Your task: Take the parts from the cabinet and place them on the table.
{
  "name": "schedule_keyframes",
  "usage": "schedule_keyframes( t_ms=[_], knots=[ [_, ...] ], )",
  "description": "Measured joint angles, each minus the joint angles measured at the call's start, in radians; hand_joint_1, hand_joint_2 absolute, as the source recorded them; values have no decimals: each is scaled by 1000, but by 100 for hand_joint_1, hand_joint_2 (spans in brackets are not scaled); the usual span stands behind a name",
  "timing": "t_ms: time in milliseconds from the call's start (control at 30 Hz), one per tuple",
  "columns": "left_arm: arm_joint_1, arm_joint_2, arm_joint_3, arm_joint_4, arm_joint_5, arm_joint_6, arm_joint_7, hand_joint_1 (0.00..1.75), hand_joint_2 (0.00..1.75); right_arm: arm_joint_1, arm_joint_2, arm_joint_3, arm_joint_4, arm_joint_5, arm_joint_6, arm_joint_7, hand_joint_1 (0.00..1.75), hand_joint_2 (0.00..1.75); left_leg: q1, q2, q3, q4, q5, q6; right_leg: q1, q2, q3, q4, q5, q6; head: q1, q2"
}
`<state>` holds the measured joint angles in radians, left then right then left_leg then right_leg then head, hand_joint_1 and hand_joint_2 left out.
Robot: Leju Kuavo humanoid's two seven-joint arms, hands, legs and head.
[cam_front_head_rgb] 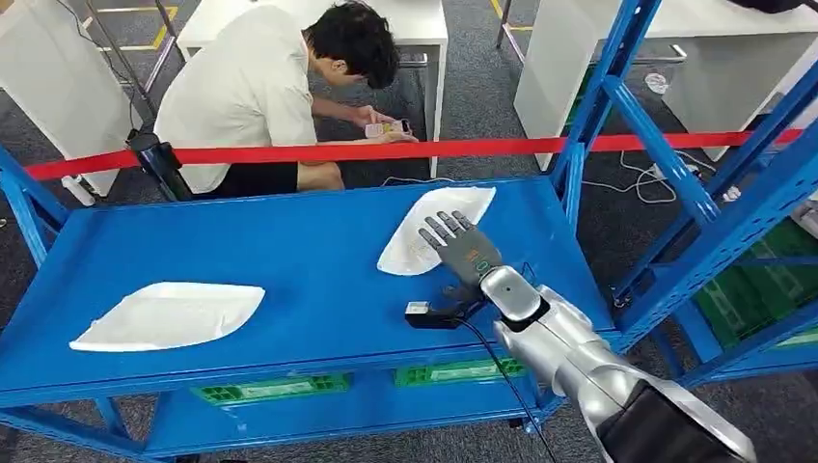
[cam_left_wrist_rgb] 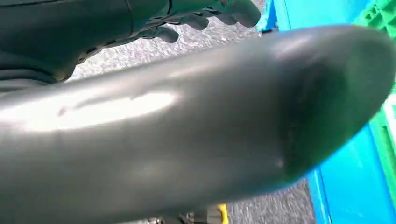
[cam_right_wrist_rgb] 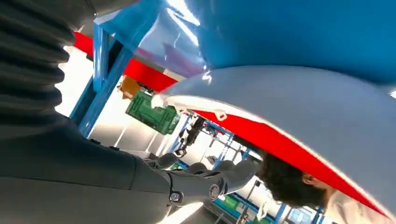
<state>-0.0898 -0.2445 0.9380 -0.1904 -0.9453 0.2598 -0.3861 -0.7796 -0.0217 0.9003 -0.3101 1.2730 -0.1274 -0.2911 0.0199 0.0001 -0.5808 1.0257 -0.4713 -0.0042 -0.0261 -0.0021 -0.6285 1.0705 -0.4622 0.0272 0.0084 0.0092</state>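
A robot's silver right arm is reaching forward over a blue metal shelf (cam_front_head_rgb: pixel 289 260) of a blue steel rack, and its dark grey right hand (cam_front_head_rgb: pixel 461 246) is hovering with its palm down over the near edge of a white, flat, leaf-shaped moulded part (cam_front_head_rgb: pixel 439 224). The fingers (cam_front_head_rgb: pixel 446 227) are lying straight and spread apart, holding nothing; whether they are touching the part cannot be told. This part is lying directly ahead of and under the fingers, its long axis running diagonally away from the hand toward the far right post of the rack. A second white leaf-shaped part (cam_front_head_rgb: pixel 172 314) is lying well apart from the first, toward the near left corner of the shelf, its long axis running roughly along the shelf's front edge. The right hand is plainly the nearer one to the first part; the left hand (cam_left_wrist_rgb: pixel 196 18) is hanging low beside the rack with fingers loosely curled, and whether it is holding anything cannot be told. Beyond the shelf, behind a red barrier tape (cam_front_head_rgb: pixel 386 150), a person in a white shirt (cam_front_head_rgb: pixel 246 92) is crouching. No brand, label or writing can be read.
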Motion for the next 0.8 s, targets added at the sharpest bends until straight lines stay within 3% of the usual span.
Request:
schedule_keyframes(
  t_ms=[33,67,167,233,267,333,367,400,433,500,533,567,600,667,733,800],
  knots=[
    [-1,2,0,0,-3,2,1,0,0,1,-2,0,0,0,0,1,0,175,-1,-1,-3,4,-8,-10,5,3,7,-14,-17,-2,0,0],
    [-3,1,0,0,-9,2,-1,0,0,2,-1,0,0,-1,0,0,0,175,-6,-2,-5,14,-14,-20,7,6,12,-27,-12,-12,3,0],
    [-3,1,0,0,-15,-4,-3,0,0,-5,-2,-2,0,-3,-2,1,0,175,-2,0,7,-2,-19,-35,14,7,15,-22,-24,-35,-2,0],
    [-3,2,0,0,-16,-7,-3,0,0,-10,-2,-3,-1,-3,-1,2,0,175,0,0,1,25,-34,-46,7,8,36,-29,-30,-52,-7,0],
    [-4,2,0,0,-16,-7,-3,0,0,-9,-2,-3,-1,-3,0,2,0,175,0,1,-31,86,-58,-48,7,7,43,-29,-35,-61,-15,0],
    [-3,2,0,0,-16,-7,-2,0,0,-3,-1,-3,-1,-3,-1,1,0,175,-1,0,-126,250,-116,-51,10,7,54,-29,-47,-68,-18,0],
    [-1,2,0,0,-16,-7,-2,0,0,-3,-1,-3,-1,-3,-1,1,0,175,-1,0,-166,311,-123,-51,11,8,61,-29,-53,-69,-19,0],
    [1,3,0,0,-16,-7,-2,0,0,-2,-1,-3,-1,-3,-1,1,0,175,-1,0,-183,320,-105,-49,12,10,70,-29,-60,-68,-19,0],
    [1,3,0,0,-16,-7,-2,0,0,-2,-1,-3,-1,-3,0,1,0,175,-1,0,-175,282,-63,-45,12,11,81,-29,-68,-66,-19,0],
    [1,5,0,0,-16,-7,-2,0,0,-2,-1,-3,-1,-2,1,1,0,175,-4,0,-108,109,51,-32,12,12,107,-29,-85,-61,-20,0],
    [1,6,0,0,-16,-7,-2,0,0,-1,0,-3,-1,-3,1,1,0,175,-7,0,-84,37,73,-25,11,12,116,-30,-94,-57,-21,0],
    [-1,6,0,0,-16,-7,-2,0,0,-3,0,-3,0,-3,1,1,0,175,-15,1,-60,25,48,-22,18,14,111,-33,-101,-47,-22,0],
    [-3,6,0,0,-16,-7,-2,0,0,-2,0,-3,0,-3,1,1,0,175,-14,2,-57,16,38,-19,16,14,113,-40,-102,-41,-22,0],
    [-1,6,0,0,-16,-8,-2,0,0,-3,0,-3,0,-3,0,1,0,175,-13,1,-52,2,32,-7,17,13,131,-43,-90,-27,-19,0],
    [0,6,0,0,-16,-8,-2,0,0,-3,0,-3,0,-3,1,1,0,175,-7,-3,-28,-9,29,5,14,6,126,-19,-98,-20,-15,0],
    [-2,6,0,0,-16,0,2,0,0,-5,0,-3,0,-3,1,2,0,175,-7,-3,-17,-11,23,13,15,6,49,102,-138,-14,-7,0]
  ],
)
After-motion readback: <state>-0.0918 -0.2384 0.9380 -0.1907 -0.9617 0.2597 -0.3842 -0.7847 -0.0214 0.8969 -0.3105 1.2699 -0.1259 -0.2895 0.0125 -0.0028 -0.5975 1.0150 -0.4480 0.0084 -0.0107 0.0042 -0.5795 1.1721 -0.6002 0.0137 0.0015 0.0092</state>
